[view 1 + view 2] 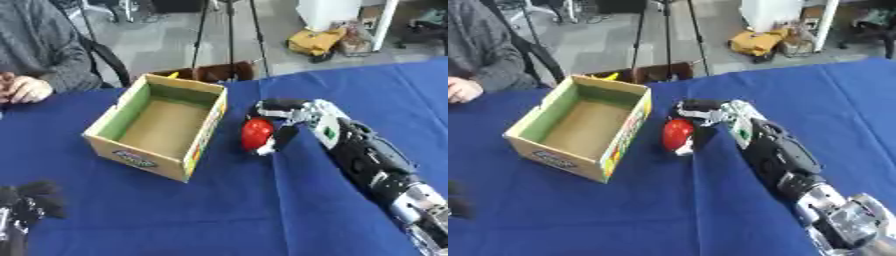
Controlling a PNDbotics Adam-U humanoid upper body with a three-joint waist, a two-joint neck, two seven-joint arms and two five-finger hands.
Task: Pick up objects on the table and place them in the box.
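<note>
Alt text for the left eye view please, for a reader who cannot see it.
The robot's right hand curls around a red round object on a blue tablecloth, just right of an open, empty cardboard box. The left hand rests idle in the lower left corner.

Matt cardboard box (131, 117) on a smooth blue cloth table (262, 220), beside a glossy red ball (256, 134)

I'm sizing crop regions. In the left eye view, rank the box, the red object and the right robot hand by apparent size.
1. Box, clearly largest.
2. Right robot hand.
3. Red object; the hand partly covers it, so this gap is unsure.
</note>
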